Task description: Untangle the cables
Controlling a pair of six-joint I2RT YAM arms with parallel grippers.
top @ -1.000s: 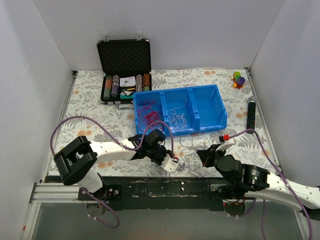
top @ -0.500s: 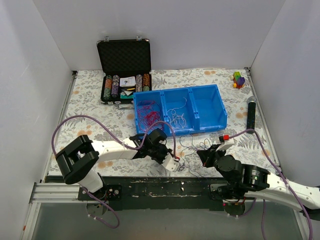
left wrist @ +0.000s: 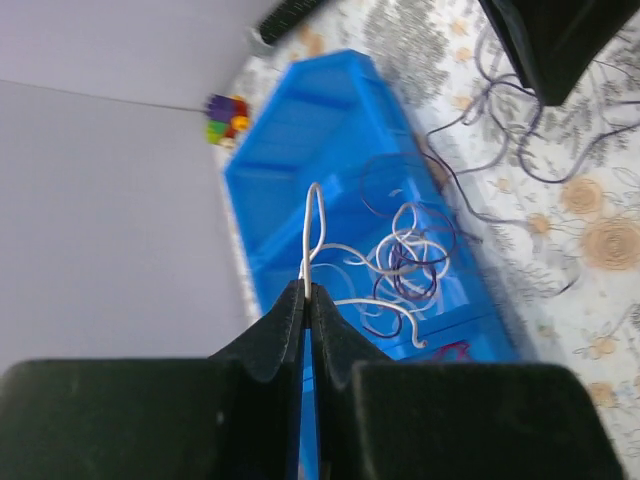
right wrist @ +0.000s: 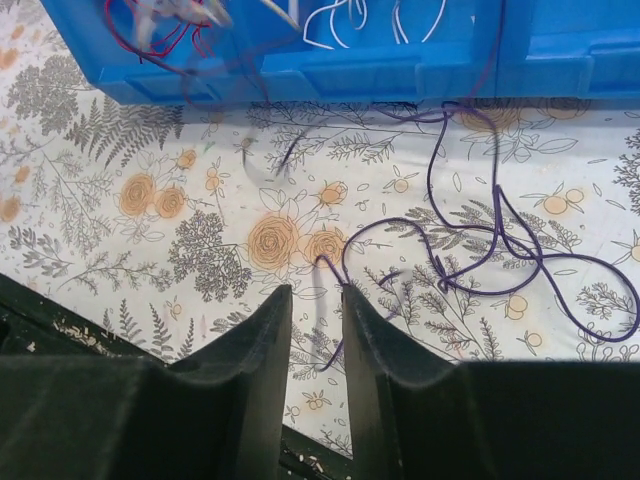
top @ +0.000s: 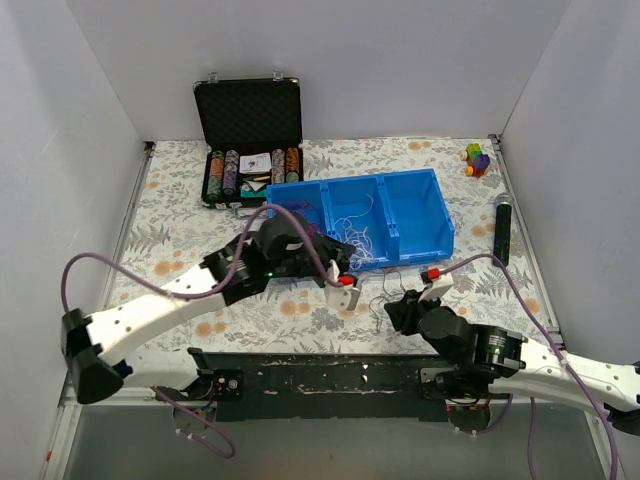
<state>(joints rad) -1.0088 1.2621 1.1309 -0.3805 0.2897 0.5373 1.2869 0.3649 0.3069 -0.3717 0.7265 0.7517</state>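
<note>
Top view: the left arm is stretched across the desk (top: pixel 180 210) to the blue bin (top: pixel 385 176). The left claw (top: pixel 345 288) is at the front edge of the middle compartment, and from here I cannot tell what it holds. In that compartment lie coiled white cables (top: pixel 355 235). The purple cables (top: pixel 385 297) sprawl on the desk just in front of the bin, between the two claws. The right claw (top: pixel 395 312) sits low at the near end of that tangle. Behind the bin stands an open black case (top: pixel 248 115). A few coloured blocks (top: pixel 477 158) sit in the far right corner, and a black tube (top: pixel 501 228) lies to the right of the bin.

Left wrist view: the left claw is pinched tight on a single white cable (left wrist: pixel 312 215). It rises from the fingertips in a slim loop and falls away towards the bin below. Under it, in the compartment, white and purple strands are coiled together. More purple loops lie on the desk beyond the bin wall, beside the dark body of the right claw.

Right wrist view: the right claw stands narrow, its fingers a little apart, low over the desk near the front edge. One purple strand lies on the desk under the gap, and I cannot tell whether it touches the fingers. The rest of the purple cables loop to the right and run up to the near wall of the bin. Over that wall, top left, are blurred red cables (right wrist: pixel 150 40), with white ones in the next compartment
</note>
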